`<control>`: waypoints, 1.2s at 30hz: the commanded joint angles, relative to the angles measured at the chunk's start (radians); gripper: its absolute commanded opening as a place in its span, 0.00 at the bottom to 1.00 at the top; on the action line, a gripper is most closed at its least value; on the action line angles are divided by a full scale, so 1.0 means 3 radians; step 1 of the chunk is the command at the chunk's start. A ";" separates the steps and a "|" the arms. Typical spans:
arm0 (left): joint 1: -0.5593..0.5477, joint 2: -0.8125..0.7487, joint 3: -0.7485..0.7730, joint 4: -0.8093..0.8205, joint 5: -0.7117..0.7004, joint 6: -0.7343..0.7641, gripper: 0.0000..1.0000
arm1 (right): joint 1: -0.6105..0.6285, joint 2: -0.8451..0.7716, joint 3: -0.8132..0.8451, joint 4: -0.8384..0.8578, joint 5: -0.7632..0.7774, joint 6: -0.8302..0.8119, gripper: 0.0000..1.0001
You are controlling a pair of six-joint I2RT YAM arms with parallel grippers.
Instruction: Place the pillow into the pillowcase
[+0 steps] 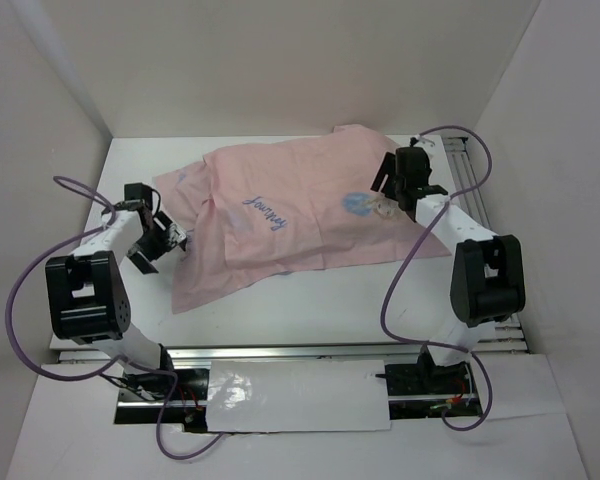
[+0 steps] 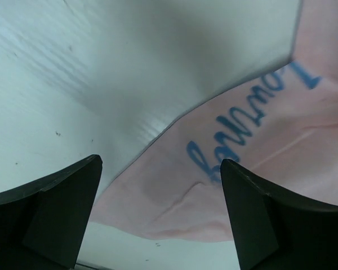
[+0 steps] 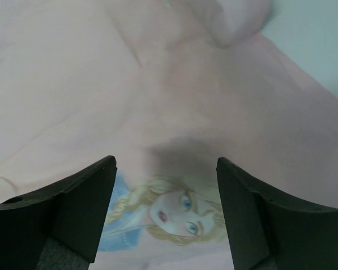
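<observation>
The pillowcase lies spread on the white table, pale pink side up, reaching from near the left arm across to the right arm and back towards the rear wall. Its surface is creased, with one corner turned over at the far right. Blue handwritten lettering runs across the middle of the fabric, and a small printed cartoon figure sits just to the right of it. The left gripper is positioned at the left edge of the pillowcase. In the left wrist view its two fingers stand well apart, with bare table and the pink edge with its lettering visible between them, and nothing held. The right gripper is positioned over the right part of the pillowcase. Its fingers are likewise spread, framing the blonde cartoon face and a shadow on the fabric. Contact between either gripper and the fabric cannot be confirmed. The fabric appears raised in places, but whether the pillow lies under or inside it cannot be determined from these views.
</observation>
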 commanded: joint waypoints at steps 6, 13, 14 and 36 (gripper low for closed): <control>-0.0187 -0.0041 -0.0147 0.0425 -0.0055 -0.0108 0.99 | -0.0128 -0.0150 -0.0216 -0.0086 -0.0273 0.0041 0.79; -0.0105 0.0670 0.0528 0.0522 -0.0188 -0.0139 0.94 | -0.0128 -0.0150 -0.0216 -0.0086 -0.0207 0.0005 0.79; -0.0074 0.0751 0.0604 0.0522 -0.0188 -0.0139 0.93 | -0.0128 -0.0150 -0.0216 -0.0086 -0.0206 0.0005 0.79; 0.0028 0.2593 0.3125 -0.0091 -0.0806 -0.0016 0.00 | -0.0205 -0.0084 -0.0155 -0.0274 0.0152 -0.0025 0.79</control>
